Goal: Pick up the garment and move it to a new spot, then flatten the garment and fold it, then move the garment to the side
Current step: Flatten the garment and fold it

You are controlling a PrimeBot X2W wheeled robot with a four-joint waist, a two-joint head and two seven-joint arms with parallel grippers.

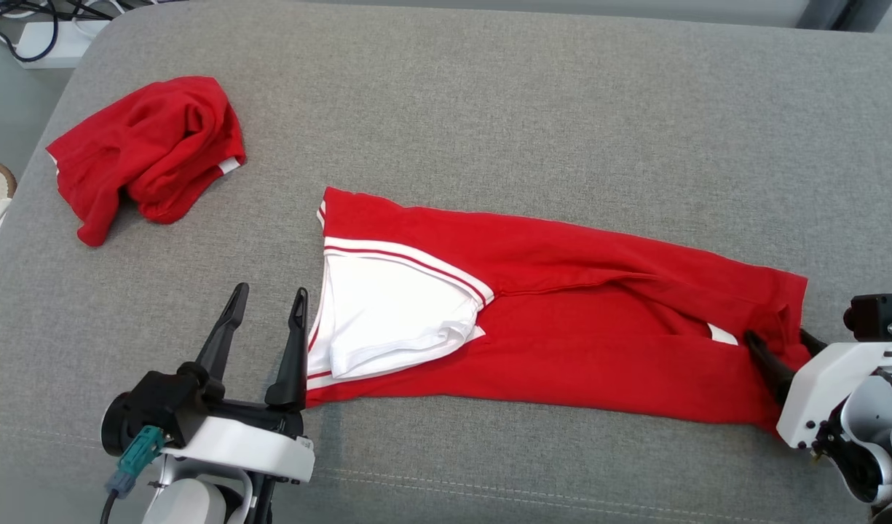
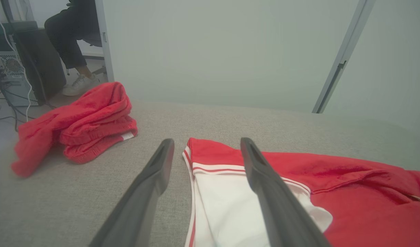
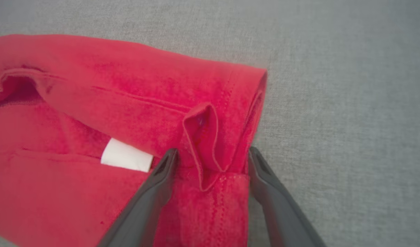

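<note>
A long red garment (image 1: pixel 584 320) with a white striped panel (image 1: pixel 387 306) lies stretched left to right across the grey padded surface (image 1: pixel 533 109). My left gripper (image 1: pixel 269 291) is open just off the garment's left end; in the left wrist view its fingers frame the white panel's edge (image 2: pixel 223 206), with my left gripper (image 2: pixel 207 140) holding nothing. My right gripper (image 1: pixel 779 338) is at the garment's right end. In the right wrist view it (image 3: pixel 213 151) stands open, its fingers straddling a raised fold of the red hem (image 3: pixel 203 137) next to a white label (image 3: pixel 127 159).
A second red garment (image 1: pixel 151 145) lies crumpled at the surface's far left corner (image 2: pixel 83 127). A power strip with cables (image 1: pixel 52 36) sits on the floor beyond it. A person's leg and white shoe (image 2: pixel 79 84) show beside a computer tower (image 2: pixel 11 79).
</note>
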